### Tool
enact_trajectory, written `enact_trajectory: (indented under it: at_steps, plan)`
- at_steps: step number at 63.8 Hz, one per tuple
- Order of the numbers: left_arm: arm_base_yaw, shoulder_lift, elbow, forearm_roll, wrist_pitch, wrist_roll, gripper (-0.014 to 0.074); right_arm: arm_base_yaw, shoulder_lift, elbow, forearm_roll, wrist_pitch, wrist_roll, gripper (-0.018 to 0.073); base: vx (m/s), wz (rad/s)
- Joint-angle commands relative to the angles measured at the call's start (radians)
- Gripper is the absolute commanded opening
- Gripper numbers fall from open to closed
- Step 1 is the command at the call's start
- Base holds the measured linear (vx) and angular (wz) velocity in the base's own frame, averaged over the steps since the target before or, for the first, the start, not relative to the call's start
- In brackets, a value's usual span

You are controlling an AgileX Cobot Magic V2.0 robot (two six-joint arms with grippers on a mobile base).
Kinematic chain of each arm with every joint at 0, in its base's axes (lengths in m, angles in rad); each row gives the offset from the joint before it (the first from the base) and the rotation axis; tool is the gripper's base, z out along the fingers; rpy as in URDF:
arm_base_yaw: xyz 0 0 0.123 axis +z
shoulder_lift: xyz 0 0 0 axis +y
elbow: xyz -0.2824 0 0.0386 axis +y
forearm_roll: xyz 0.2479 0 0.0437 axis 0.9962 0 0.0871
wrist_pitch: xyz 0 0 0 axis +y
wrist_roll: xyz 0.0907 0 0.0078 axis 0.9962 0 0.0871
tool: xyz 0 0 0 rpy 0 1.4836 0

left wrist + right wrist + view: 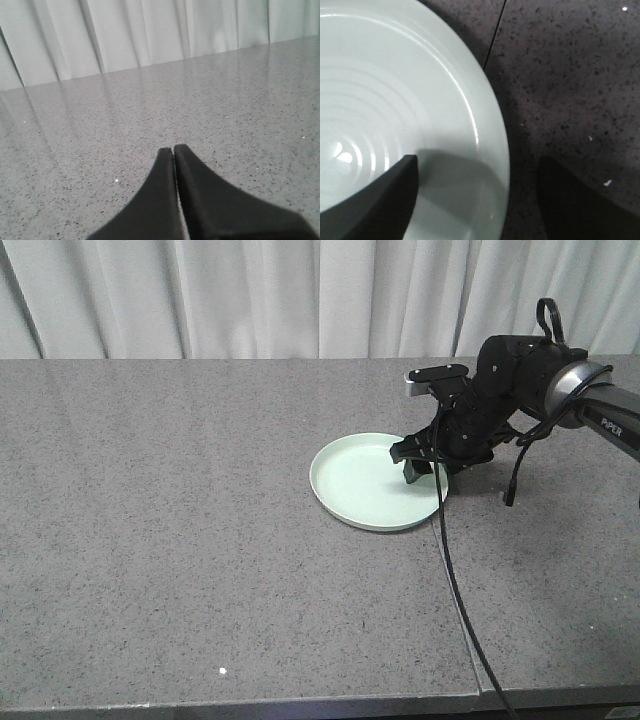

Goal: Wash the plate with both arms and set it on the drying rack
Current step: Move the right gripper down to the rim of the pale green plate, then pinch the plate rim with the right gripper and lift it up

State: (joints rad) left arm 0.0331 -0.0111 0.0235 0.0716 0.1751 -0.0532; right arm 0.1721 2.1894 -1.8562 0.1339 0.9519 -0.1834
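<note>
Well, starting at my left: my left claw [174,148] hangs low over the grey speckled counter [100,150]. Its two black fingers [160,200] are pressed together with only a hairline slit between them, and it has hold of nothing. Beyond it a white curtain [150,35] falls in folds to the counter's far edge. In the front view I count one small white speck [221,671] on the stone near the front edge, left of the middle. There is one plate [370,485], round and pale mint green, lying flat on the counter to the right of the middle. My right claw [420,465] is down at the plate's right rim with its two fingers spread wide. In the right wrist view one finger [380,200] sits over the plate's inner face and the other [580,205] over the stone outside. The raised rim runs between them with a gap on either side, so this claw grips nothing. The plate's face shows several faint concentric rings and a couple of bright glints. One long black cable [446,562] drops from the wrist past the plate's right edge and runs on to the front of the counter. Farthest right, my right arm [520,380] reaches in from the picture's edge. I can read no writing on it or anywhere else.
</note>
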Motion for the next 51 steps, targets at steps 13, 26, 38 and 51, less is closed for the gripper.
enact_trajectory:
  at_steps: [13, 26, 38, 51]
  plan:
    - [-0.001, -0.014, -0.023, -0.002, -0.072, -0.009, -0.0006, -0.002, -0.059, -0.033, -0.002, 0.002, 0.000, 0.0077, 0.00, 0.00]
    - [-0.001, -0.014, -0.023, -0.002, -0.072, -0.009, -0.0006, -0.002, -0.059, -0.033, -0.009, 0.011, 0.000, -0.0008, 0.00, 0.00]
    - [-0.001, -0.014, -0.023, -0.002, -0.072, -0.009, -0.0006, -0.017, -0.081, -0.034, 0.020, 0.021, -0.021, -0.0007, 0.00, 0.00]
    - [-0.001, -0.014, -0.023, -0.002, -0.072, -0.009, -0.0006, -0.070, -0.171, -0.033, 0.180, 0.028, -0.111, -0.0004, 0.00, 0.00]
